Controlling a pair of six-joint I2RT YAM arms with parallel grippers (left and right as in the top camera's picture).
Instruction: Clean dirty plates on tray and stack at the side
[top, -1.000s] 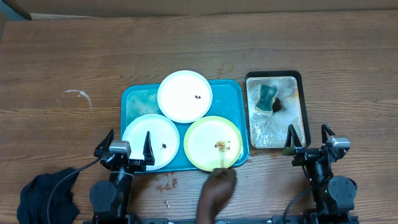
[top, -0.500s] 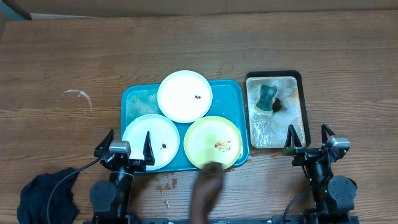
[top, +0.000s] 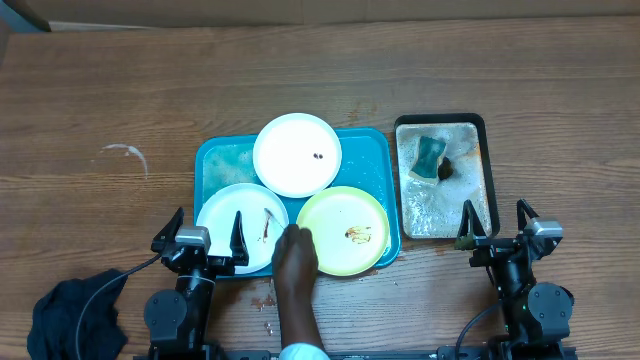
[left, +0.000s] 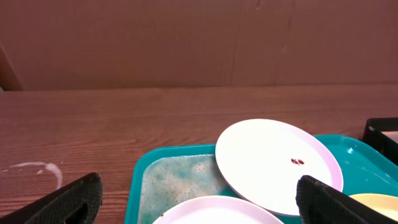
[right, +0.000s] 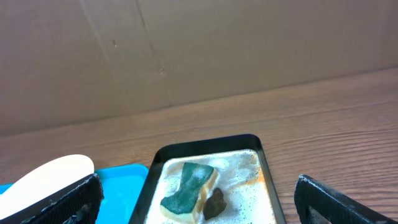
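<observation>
At lower centre of the overhead view, a person's hand (top: 296, 250), contents unclear, has shifted from the yellow-green plate (top: 340, 215) to the lower-left white plate (top: 232, 215), which gains a brown smear (top: 267, 226). Both lie dirty on the teal tray (top: 222, 160), so cleaning looks unstarted. The left gripper (top: 207, 222) and right gripper (top: 495, 215) gape wide, empty.

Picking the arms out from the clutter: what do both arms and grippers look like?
Both are black. The left gripper and right gripper each carry two tapered black fingers and a small grey block on top; black cables loop near their bases.
</observation>
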